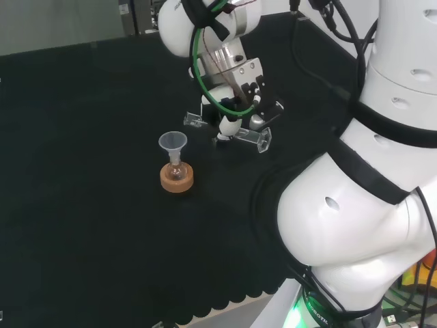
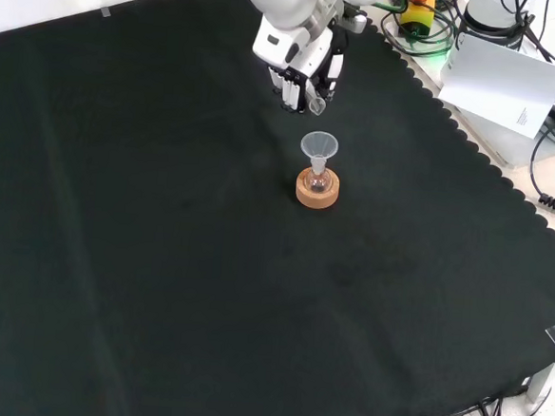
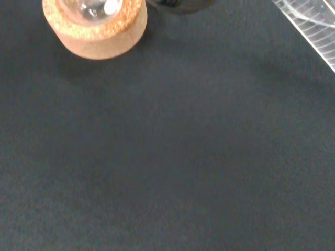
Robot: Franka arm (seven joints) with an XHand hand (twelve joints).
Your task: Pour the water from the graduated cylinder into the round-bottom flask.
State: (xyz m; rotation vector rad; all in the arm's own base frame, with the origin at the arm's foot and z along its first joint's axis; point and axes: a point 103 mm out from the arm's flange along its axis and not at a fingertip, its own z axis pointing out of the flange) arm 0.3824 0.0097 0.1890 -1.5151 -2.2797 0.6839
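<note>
The hand [image 1: 235,113] is curled round the graduated cylinder [image 1: 256,135], clear, light, slippery and breakable, best held mid-barrel, near the funnel-topped round-bottom flask [image 1: 176,169] mid-cloth toward the bench's arm-side edge.

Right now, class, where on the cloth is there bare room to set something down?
Bare cloth spreads wide in the front view left of and below the flask on its cork ring. Crowded: the stretch between the funnel and the hand holding the cylinder.
</note>
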